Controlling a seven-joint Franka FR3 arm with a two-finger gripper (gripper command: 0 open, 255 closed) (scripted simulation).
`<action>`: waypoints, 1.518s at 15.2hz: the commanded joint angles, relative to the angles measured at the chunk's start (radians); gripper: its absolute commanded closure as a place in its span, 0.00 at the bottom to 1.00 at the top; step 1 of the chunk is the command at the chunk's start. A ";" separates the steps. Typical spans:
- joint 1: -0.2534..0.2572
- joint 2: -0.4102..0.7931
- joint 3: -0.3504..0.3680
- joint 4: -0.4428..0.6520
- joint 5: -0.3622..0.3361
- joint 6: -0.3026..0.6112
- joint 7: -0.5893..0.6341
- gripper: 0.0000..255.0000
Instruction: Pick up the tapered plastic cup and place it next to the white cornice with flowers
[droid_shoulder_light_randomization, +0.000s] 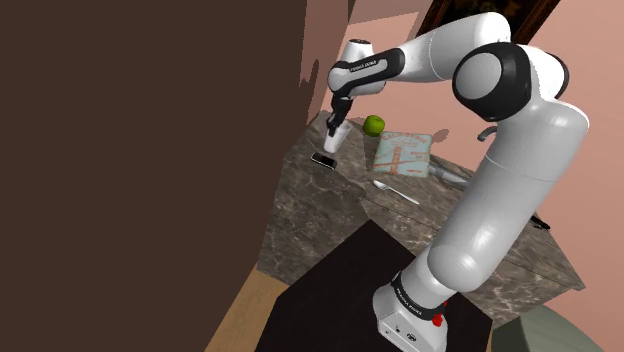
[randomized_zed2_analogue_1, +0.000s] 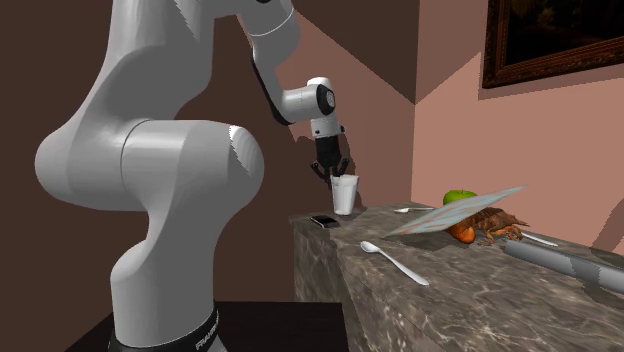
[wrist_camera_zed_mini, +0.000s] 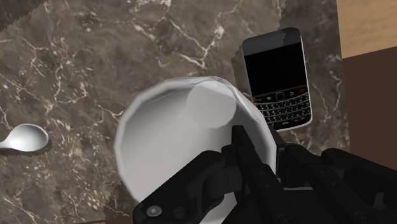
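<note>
Hanging directly over the cup (randomized_zed2_analogue_1: 345, 195), the tool (randomized_zed2_analogue_1: 335, 172) sits at its rim, on the side nearest the black phone (wrist_camera_zed_mini: 277, 79). The cup is pale and tapered, wider at its mouth. It stands upright on the dark marbled counter (wrist_camera_zed_mini: 95, 57), near a corner, with the phone lying flat just beside it. In the wrist view the cup's open mouth lies under the tool, which crosses its rim. Whether the tool is clamped on the cup's wall or loose cannot be told. A spoon (wrist_camera_zed_mini: 22, 139) lies well apart from the cup.
</note>
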 joint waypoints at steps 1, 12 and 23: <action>0.002 -0.011 0.000 0.016 -0.002 -0.027 0.000 1.00; 0.007 -0.063 -0.001 0.104 -0.013 -0.164 -0.006 1.00; 0.009 -0.089 -0.001 0.220 -0.015 -0.305 -0.017 1.00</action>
